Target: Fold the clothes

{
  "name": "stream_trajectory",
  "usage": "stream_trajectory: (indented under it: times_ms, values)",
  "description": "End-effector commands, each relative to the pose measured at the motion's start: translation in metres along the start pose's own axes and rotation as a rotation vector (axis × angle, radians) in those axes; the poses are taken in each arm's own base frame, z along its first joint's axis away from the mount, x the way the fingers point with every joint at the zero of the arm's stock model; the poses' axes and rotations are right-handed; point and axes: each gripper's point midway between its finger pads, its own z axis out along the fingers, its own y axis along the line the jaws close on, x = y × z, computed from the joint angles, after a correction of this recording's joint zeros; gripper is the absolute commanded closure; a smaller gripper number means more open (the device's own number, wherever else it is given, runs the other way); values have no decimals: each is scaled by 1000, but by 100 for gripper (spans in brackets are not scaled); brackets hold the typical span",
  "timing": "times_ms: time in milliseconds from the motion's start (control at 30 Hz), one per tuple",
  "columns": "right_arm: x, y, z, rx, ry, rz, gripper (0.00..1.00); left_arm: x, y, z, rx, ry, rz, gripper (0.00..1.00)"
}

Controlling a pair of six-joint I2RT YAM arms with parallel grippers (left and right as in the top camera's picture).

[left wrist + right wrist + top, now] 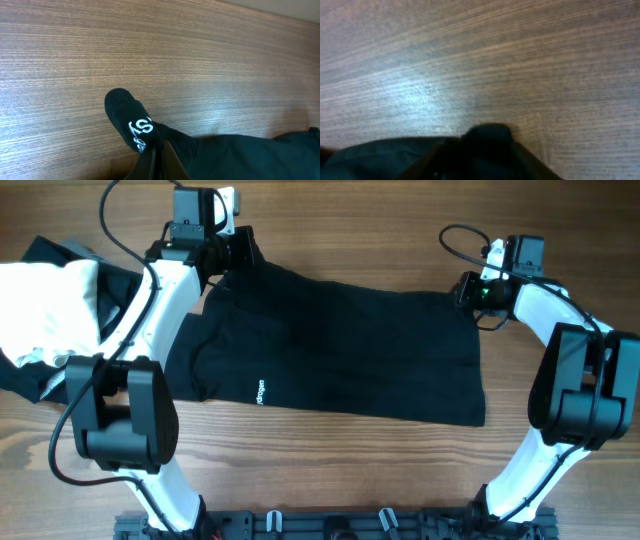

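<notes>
Black fabric with white lettering is pinched in the closed left gripper (pixel 156 162) at the far left corner of the black garment (pixel 330 340); the right gripper (pixel 480 155) sits over the bunched far right corner, though whether its jaws have closed on it cannot be told; the garment lies spread flat across the table (pixel 330 220) between the arms, already folded in half lengthwise; a white piece (pixel 45 295) and dark cloth (pixel 40 250) lie heaped at the left edge, so nearly all the folding appears left.
</notes>
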Motion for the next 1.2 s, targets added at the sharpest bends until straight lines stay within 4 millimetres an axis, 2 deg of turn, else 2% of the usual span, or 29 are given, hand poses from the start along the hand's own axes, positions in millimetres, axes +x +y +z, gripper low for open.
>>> stream_trajectory:
  times_ms: [0, 67, 100, 200, 333, 567, 667, 767, 933, 1033, 1167]
  values:
    - [15, -13, 12, 58, 50, 13, 69, -7, -9, -13, 17, -24, 13, 96]
    - [14, -16, 12, 76, 45, 13, 92, -7, -9, -13, 17, -21, 12, 96]
    - [13, -17, 11, 79, 41, 13, 96, -6, -9, -13, 16, -18, 11, 96]
    - [5, -16, 3, 78, 24, 37, 96, -3, -8, -13, 13, -6, 8, 96]
    - [-11, -13, -22, 72, -32, 65, 95, -2, -9, -17, 11, 0, 6, 96]
    - [-19, -4, -68, 74, -67, 95, 96, -16, -18, -43, 8, -56, 21, 96]
    - [-14, -1, -83, 77, -53, 98, 96, -13, -17, -56, -14, -44, 16, 96]
    - [-6, 0, -101, 101, -35, 112, 96, 6, -12, -60, -40, 31, -6, 96]
    - [17, -16, -133, 241, 14, 195, 96, 44, 17, -68, -203, 174, -40, 96]
    - [34, -19, -144, 273, 69, 203, 96, 63, 26, -74, -254, 248, -52, 96]
    - [60, -22, -148, 300, 173, 217, 96, 79, 38, -82, -329, 309, -60, 96]
